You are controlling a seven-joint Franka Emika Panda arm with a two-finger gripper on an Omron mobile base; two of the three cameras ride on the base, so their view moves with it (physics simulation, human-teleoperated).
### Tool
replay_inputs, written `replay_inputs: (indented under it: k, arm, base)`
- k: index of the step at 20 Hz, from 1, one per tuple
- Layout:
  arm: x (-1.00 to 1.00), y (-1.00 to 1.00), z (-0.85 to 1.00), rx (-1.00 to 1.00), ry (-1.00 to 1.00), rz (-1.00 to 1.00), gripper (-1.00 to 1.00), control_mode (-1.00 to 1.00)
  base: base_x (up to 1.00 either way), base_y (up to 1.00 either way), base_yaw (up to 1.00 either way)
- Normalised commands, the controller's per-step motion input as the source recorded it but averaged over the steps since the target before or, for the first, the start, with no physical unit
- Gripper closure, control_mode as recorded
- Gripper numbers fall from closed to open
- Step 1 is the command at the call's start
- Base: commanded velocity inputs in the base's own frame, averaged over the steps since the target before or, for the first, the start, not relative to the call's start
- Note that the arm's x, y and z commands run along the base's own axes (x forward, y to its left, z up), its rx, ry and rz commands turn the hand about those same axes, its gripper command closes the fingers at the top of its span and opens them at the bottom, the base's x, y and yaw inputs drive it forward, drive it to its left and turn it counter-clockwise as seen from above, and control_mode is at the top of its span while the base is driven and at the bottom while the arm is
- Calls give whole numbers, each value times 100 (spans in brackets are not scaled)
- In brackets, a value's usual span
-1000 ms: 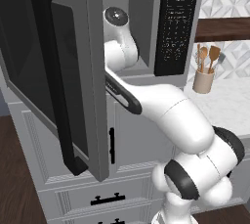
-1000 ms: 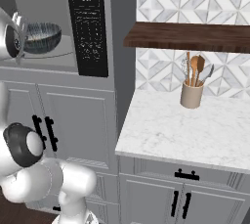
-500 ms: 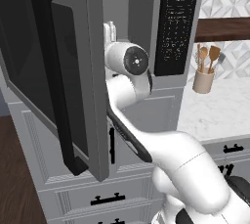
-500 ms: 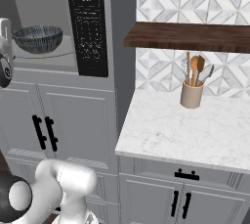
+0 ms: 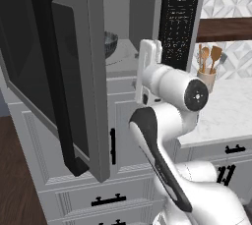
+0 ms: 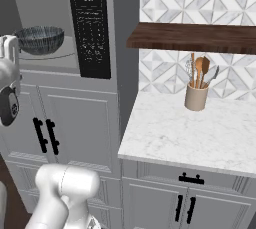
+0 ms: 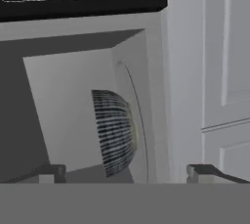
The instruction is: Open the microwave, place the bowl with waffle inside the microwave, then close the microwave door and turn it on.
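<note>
Bowl [image 6: 39,39] sits inside microwave [image 6: 47,23] cavity on turntable, we judge placement done. Waffle hidden below rim, cannot confirm. Our jaws [image 7: 127,171] spread wide, released, nothing between them, outside cavity mouth facing bowl. Microwave door [image 5: 59,71] swung wide open, handle [image 5: 56,76] toward us. We reckon next: close door, then keypad [image 6: 89,25].

Bowl [image 7: 114,132] inside microwave [image 7: 73,71] — upright.
</note>
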Motion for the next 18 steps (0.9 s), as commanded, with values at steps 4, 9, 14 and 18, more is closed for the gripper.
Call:
replay_inputs:
  k: [4, 9, 14, 18]
  arm:
    - [-89, -39, 0, -13, 37, -2, -100, -100]
    - [-80, -26, 0, -15, 42, -5, -100, -100]
    - [-66, -9, -8, -16, 33, -2, -100, -100]
    - [-51, -7, -61, -7, 0, 0, -100, -100]
  base:
    - [0, 0, 0]
    - [0, 0, 0]
    - [0, 0, 0]
    - [0, 0, 0]
